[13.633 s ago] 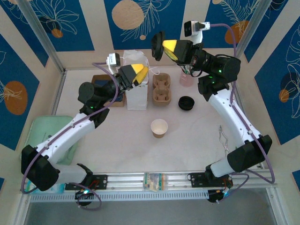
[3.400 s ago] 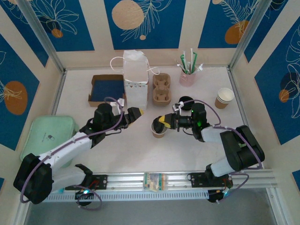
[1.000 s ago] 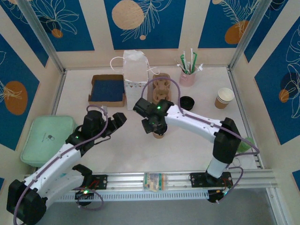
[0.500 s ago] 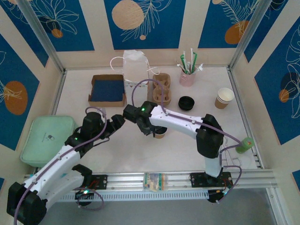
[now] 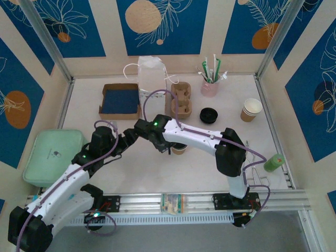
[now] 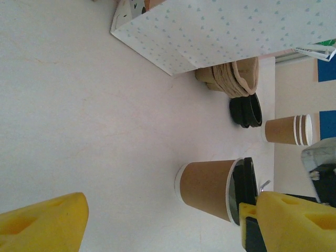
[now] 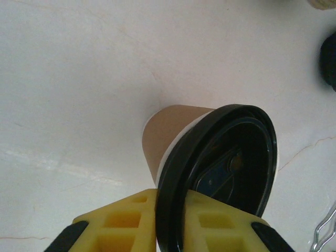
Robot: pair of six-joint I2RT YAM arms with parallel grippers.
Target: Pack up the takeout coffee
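Note:
The takeout coffee, a tan paper cup (image 7: 168, 131) (image 6: 207, 186) (image 5: 180, 150), stands on the white table mid-scene. Its black lid (image 7: 220, 168) (image 6: 245, 181) sits tilted over the cup's mouth, with the white rim showing on one side. My right gripper (image 7: 176, 220) (image 5: 170, 145) reaches in from the cup's left and is shut on the lid's edge. To the left, my left gripper (image 6: 168, 231) (image 5: 131, 137) is open and points at the cup, which stands apart beyond its fingertips. The white paper bag (image 5: 151, 86) (image 6: 220, 31) stands upright at the back.
Beside the bag sit a cardboard cup carrier (image 5: 181, 100), loose black lids (image 5: 209, 114), stacked lidless cups (image 5: 251, 109), a pink straw holder (image 5: 210, 86) and a brown box (image 5: 119, 101). A green tray (image 5: 50, 155) lies far left. Metal tongs (image 5: 253, 164) lie right.
The right wrist has slid left of the cup and lower, and its fingers now hold the lid's edge. The left arm has moved lower.

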